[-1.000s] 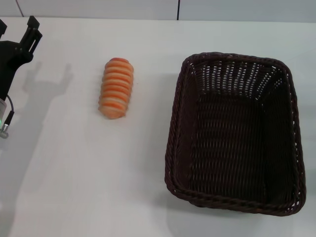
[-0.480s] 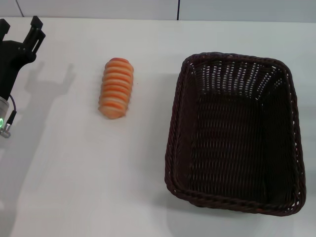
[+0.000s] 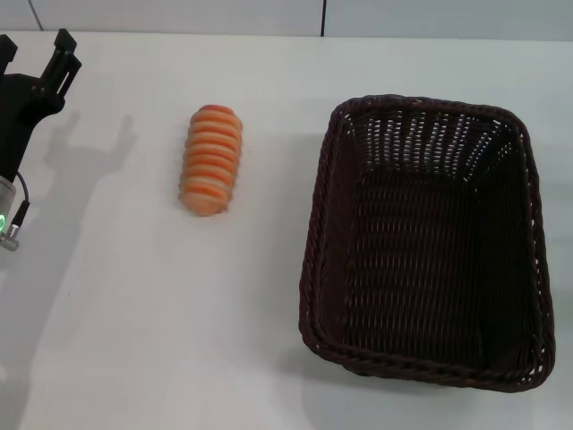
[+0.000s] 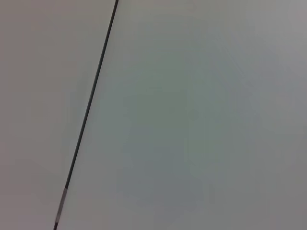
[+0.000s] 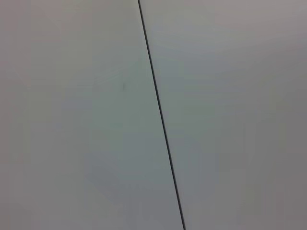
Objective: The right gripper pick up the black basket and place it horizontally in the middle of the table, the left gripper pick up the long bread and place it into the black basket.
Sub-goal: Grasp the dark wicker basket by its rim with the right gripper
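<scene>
Sitting on the table (image 3: 161, 340) at approx 4 o'clock of head view: black basket (image 3: 428, 240), upright, open side up, nothing lying inside, long axis running near-to-far, rim touching nothing. Lying well apart at approx 10 o'clock from basket: long bread (image 3: 211, 160), flat on tabletop, orange w/ pale stripes, long axis running near-to-far w/ slight tilt, nothing touching it. Hanging further out at 9 o'clock of bread, at far-left edge of view: left gripper (image 3: 34, 55), fingers spread w/ clear gap btwn them, gripping nothing, pointing away from robot, well apart from bread; green light glowing on arm just below; shadow falling on tabletop btwn claw and bread. Not showing in any view: right gripper. Showing in left wrist view and right wrist view only pale flat surface crossed by thin dark line; no claw, no bread, no basket there.
</scene>
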Tool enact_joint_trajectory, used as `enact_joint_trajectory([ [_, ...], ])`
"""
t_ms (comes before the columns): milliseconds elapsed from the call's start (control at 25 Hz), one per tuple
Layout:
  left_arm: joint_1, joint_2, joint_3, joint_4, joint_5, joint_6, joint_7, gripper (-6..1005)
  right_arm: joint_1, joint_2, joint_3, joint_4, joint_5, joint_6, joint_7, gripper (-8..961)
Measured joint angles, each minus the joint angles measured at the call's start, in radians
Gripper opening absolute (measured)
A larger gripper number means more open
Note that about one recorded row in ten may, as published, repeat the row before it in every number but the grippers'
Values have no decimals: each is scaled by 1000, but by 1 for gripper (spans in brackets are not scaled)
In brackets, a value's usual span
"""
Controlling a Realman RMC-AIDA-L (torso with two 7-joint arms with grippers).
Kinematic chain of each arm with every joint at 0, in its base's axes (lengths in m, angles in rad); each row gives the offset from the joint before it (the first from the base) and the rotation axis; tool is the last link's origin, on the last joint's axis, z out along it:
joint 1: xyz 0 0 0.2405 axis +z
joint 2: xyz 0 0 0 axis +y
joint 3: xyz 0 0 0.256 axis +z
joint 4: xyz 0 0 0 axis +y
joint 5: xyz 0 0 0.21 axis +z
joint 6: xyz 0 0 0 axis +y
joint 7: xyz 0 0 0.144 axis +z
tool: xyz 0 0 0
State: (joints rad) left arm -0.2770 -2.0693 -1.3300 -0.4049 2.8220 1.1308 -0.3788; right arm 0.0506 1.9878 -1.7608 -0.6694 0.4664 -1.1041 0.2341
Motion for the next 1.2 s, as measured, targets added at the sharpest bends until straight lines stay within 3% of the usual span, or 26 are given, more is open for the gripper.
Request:
enact_joint_trajectory([
  [80,0,0,0,0,1,1,0,842,-52,-6,29,-132,-52,130,-2,781],
  [120,1,0,0,0,1,2,0,843,-115,-1,74,-287,-130,273,-2,781],
  [160,1,0,0,0,2,2,0,843,-115,-1,74,-287,-130,273,-2,781],
  [280,1,0,0,0,2,3,-1,843,-194,30,139,-516,-242,497,1,782],
  [320,1,0,0,0,2,3,-1,843,-232,57,168,-665,-320,657,2,782],
  [360,1,0,0,0,2,3,-1,843,-232,57,168,-665,-320,657,2,782],
  [520,1,1,0,0,2,5,-1,842,-266,84,168,-887,-406,940,2,783],
  [720,10,3,0,-9,1,11,-2,842,-240,83,158,-1031,-411,1207,-4,783],
  [960,18,4,-3,-9,0,15,-3,843,-241,84,167,-1096,-385,1258,-2,782],
  [1200,19,6,-1,-9,2,15,-3,843,-215,81,173,-1215,-355,1442,-3,783],
])
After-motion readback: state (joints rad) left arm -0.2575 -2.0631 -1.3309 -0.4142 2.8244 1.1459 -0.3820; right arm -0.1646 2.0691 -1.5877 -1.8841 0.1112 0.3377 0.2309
